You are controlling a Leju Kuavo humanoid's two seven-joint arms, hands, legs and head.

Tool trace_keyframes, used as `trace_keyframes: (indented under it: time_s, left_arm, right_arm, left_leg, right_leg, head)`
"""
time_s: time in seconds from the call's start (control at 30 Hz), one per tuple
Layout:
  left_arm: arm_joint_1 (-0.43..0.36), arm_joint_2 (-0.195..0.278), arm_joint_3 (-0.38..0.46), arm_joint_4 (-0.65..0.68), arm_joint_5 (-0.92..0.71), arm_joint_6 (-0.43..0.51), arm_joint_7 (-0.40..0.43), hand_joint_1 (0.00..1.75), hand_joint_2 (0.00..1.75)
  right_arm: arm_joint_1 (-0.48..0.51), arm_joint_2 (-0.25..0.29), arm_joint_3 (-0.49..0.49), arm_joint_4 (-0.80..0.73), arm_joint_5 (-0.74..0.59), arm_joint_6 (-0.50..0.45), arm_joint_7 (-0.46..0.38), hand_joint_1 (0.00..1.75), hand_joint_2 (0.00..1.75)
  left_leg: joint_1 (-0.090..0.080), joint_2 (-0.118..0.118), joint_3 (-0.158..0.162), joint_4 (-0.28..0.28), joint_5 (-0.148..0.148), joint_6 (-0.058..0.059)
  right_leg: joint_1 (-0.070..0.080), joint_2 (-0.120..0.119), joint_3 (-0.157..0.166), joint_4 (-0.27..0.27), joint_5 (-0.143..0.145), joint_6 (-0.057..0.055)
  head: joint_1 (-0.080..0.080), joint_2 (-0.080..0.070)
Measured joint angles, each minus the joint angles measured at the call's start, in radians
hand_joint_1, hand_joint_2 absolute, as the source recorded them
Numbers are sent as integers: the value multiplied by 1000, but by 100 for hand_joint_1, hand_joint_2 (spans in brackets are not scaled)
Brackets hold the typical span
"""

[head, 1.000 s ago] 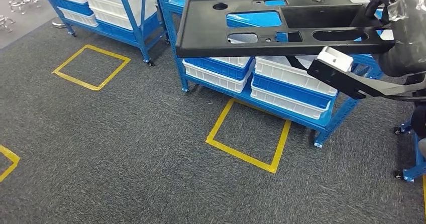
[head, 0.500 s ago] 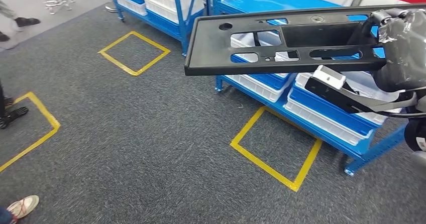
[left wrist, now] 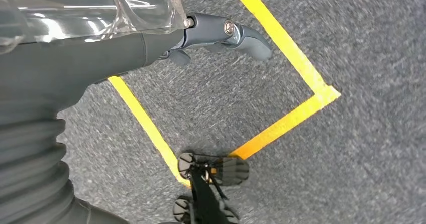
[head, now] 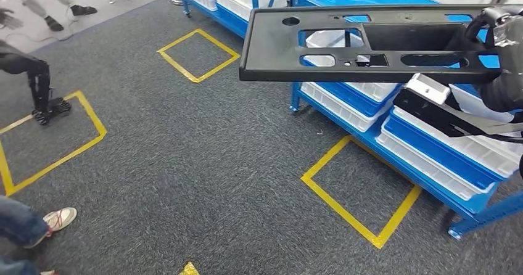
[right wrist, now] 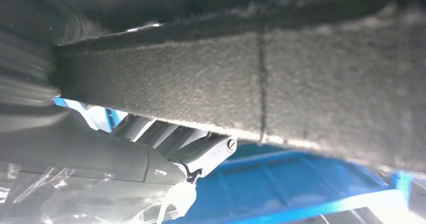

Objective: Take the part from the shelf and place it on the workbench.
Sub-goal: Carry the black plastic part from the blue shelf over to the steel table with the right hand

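Right hand (head: 499,47) grips the black part (head: 370,44) at its right end — held flat in the air, above the blue shelf (head: 432,164) with white bins. Left hand (left wrist: 221,33) holds nothing, fingers loosely out over grey carpet (head: 185,164) — yellow tape squares there.

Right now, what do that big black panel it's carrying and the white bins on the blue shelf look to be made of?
The black panel looks like moulded plastic: matte, thin-walled, with cut-out slots and a raised rim. In the right wrist view its underside seems felt-like, grey and fuzzy. The white bins look like smooth, slightly glossy plastic with ribbed rims. The blue shelf looks like painted metal, though that is a guess.
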Motion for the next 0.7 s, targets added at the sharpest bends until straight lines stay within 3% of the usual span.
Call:
trace_keyframes:
  time_s: [0.07,0.13,0.17,0.23,0.3,0.33,0.37,0.4,0.43,0.5,0.57,0.63,0.67,0.7]
  left_arm:
    - [-2,-1,8,0,4,-1,-15,0,175]
    - [0,-2,15,0,11,-2,-33,0,175]
    - [2,-3,18,0,14,-2,-43,0,175]
    - [2,-10,23,0,19,0,-58,0,175]
    - [-1,-20,30,0,24,4,-70,0,175]
    - [-1,-27,33,0,29,5,-77,0,175]
    - [0,-33,37,0,37,4,-83,0,175]
    - [1,-41,41,0,49,2,-85,0,175]
    - [2,-49,46,0,61,1,-83,0,175]
    - [2,-62,57,0,69,2,-67,0,175]
    - [3,-68,62,1,59,3,-56,0,175]
    - [7,-71,64,2,53,2,-54,0,175]
    - [10,-72,65,2,54,1,-55,0,175]
    - [13,-73,66,3,55,2,-59,0,175]
  right_arm:
    - [-4,-3,0,0,-1,-1,0,175,175]
    - [-8,-5,2,0,-2,-1,0,175,175]
    - [-10,-6,2,-1,-2,-1,0,175,175]
    - [-21,-8,4,-1,0,0,0,175,175]
    - [-33,-9,6,-2,-2,2,-1,175,175]
    - [-37,-10,9,-2,-4,3,-1,175,175]
    - [-39,-10,11,-2,-7,5,-1,175,175]
    - [-43,-10,14,-2,-9,6,-1,175,175]
    - [-48,-10,17,-2,-11,7,-1,175,175]
    - [-59,-10,20,-2,-12,7,-1,175,175]
    - [-64,-10,20,-2,-14,7,0,175,175]
    - [-64,-10,20,-2,-18,7,0,175,175]
    - [-65,-10,20,-2,-21,8,0,175,175]
    - [-66,-10,19,-2,-23,9,0,175,175]
  left_leg:
    - [-11,18,24,-55,10,8]
    - [-12,-10,24,-58,15,14]
    - [-11,-22,26,-64,19,19]
    - [-7,-47,32,-74,26,30]
    - [-8,-72,33,-75,27,35]
    - [-8,-86,34,-74,27,36]
    - [-8,-101,34,-74,27,37]
    - [-7,-117,35,-72,26,36]
    - [-5,-133,35,-69,26,35]
    - [-4,-161,32,-59,22,29]
    - [-3,-186,21,-53,22,21]
    - [-1,-211,12,-54,27,13]
    - [-1,-204,7,-49,24,8]
    - [-2,-181,-5,-27,12,3]
  right_leg:
    - [4,-20,3,-1,-4,8]
    - [4,-39,7,-4,-8,18]
    - [3,-32,8,1,-16,22]
    - [0,15,-17,66,-61,25]
    - [4,62,-80,201,-124,23]
    - [6,71,-110,259,-141,23]
    - [8,75,-126,284,-139,23]
    - [7,77,-122,266,-116,24]
    - [5,83,-100,212,-78,26]
    - [-5,122,-40,74,-17,31]
    - [-10,148,-13,11,-2,28]
    - [-8,127,-12,7,-2,17]
    - [-8,114,-11,6,-2,12]
    - [-8,100,-9,5,-1,6]
  head:
    - [0,0]
    - [1,0]
    - [1,0]
    - [2,0]
    - [2,0]
    - [2,0]
    - [2,0]
    - [2,0]
    - [2,0]
    - [2,0]
    - [2,0]
    - [2,0]
    - [1,0]
    - [1,0]
